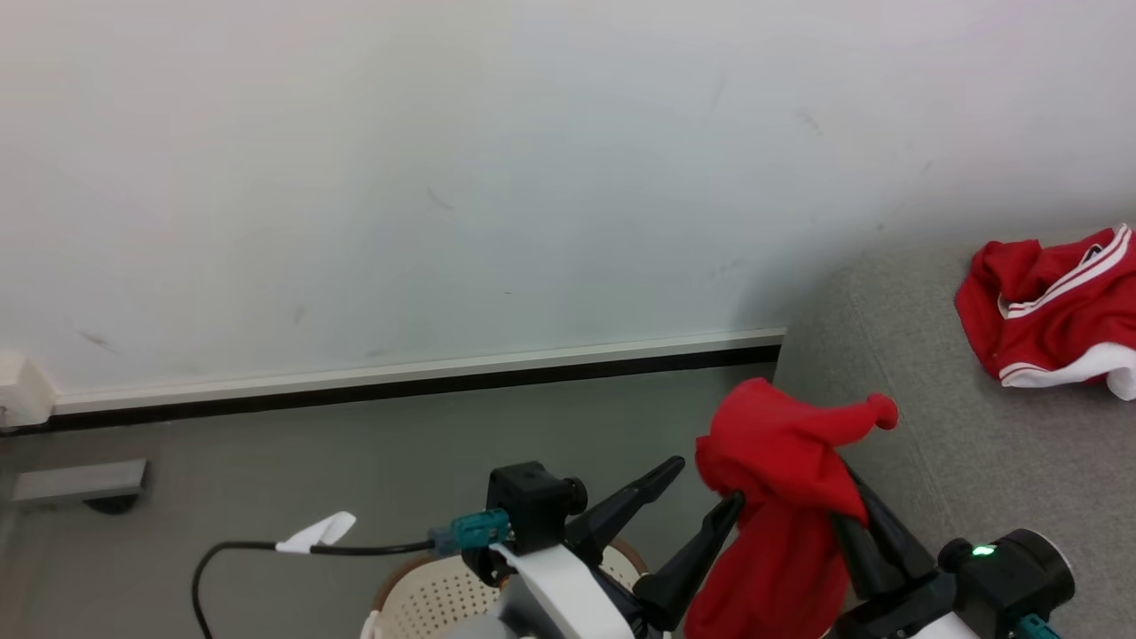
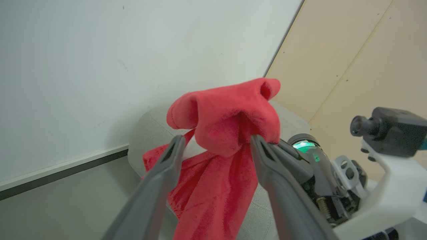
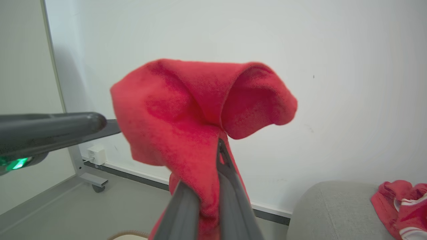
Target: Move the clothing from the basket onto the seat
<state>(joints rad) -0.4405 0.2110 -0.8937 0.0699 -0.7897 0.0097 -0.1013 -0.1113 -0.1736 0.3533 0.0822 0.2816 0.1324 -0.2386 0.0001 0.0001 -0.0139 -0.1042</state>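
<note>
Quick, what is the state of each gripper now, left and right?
Left gripper: open, gripping nothing.
Right gripper: closed, holding the red garment.

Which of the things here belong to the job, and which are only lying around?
Part of the job: raised red garment, striped red garment on the sofa, basket.
Lying around: black cable, grey stand foot, white wall box.

My jaws look matt dark plastic; the clothing point(image 1: 781, 470) is fuzzy cloth, the seat point(image 1: 941, 426) coarse woven fabric, the basket point(image 1: 426, 603) smooth plastic.
</note>
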